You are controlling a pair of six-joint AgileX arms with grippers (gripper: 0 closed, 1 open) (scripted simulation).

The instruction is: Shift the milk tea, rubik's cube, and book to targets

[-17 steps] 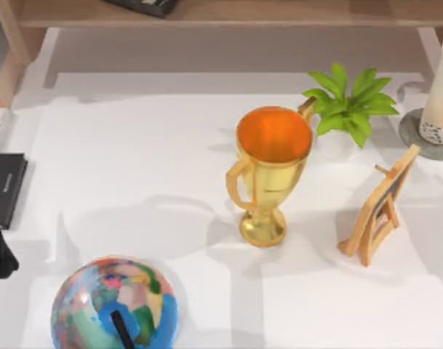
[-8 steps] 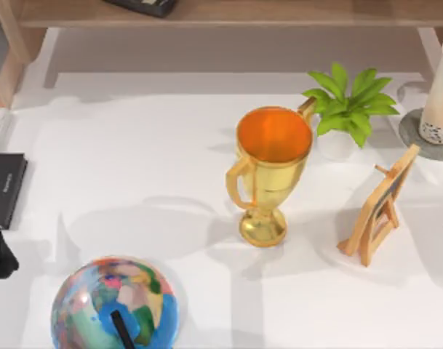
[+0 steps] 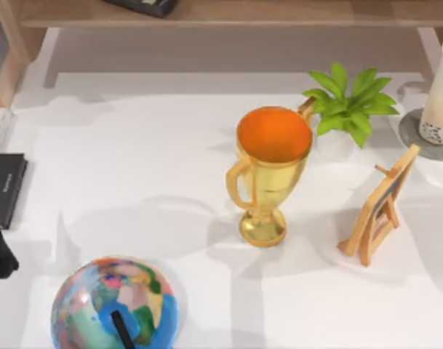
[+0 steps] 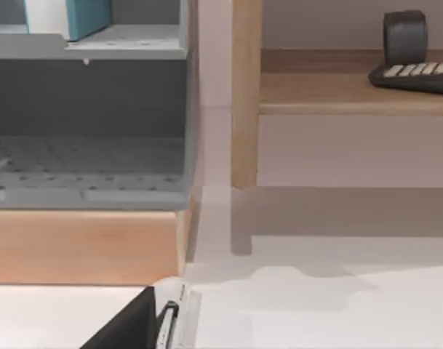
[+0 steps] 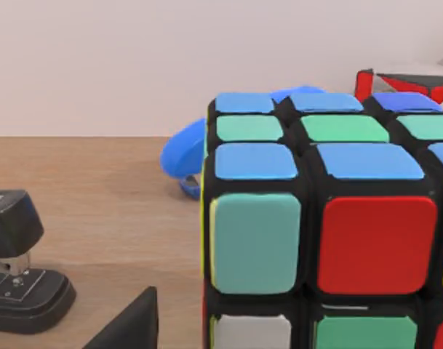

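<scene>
Right claw, grip state undeterminable, close beside black-framed multicoloured rubik's cube on wooden shelf, black stapler to the cube's left; risk: an off-centre closure could nudge the cube away; left claw likewise undeterminable.

A white table fills the scene, crossed by soft grey shadows. Along its far edge runs a light wooden shelf on a wooden upright. At far left stands a grey perforated rack on a wooden base. Behind is a plain pale wall.
</scene>
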